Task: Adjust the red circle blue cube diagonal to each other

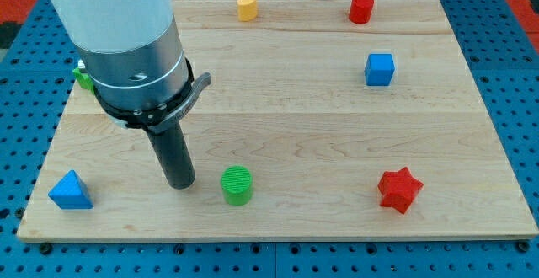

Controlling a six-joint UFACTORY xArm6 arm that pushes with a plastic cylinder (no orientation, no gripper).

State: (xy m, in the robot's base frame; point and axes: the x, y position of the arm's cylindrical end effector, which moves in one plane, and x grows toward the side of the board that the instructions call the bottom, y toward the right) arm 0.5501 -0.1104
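The red circle point(361, 8), a short red cylinder, stands near the view's top edge, right of centre. The blue cube point(379, 69) sits below it and slightly to the right, a short gap apart. My tip point(180, 181) rests on the board at the lower left, far from both. It is just left of a green cylinder point(237, 185), with a small gap between them.
A yellow block point(246, 5) is at the top centre. A red star point(398, 190) lies at the lower right. A blue triangle point(70, 191) sits at the lower left corner. A green block point(82, 77) is partly hidden behind the arm at the left edge.
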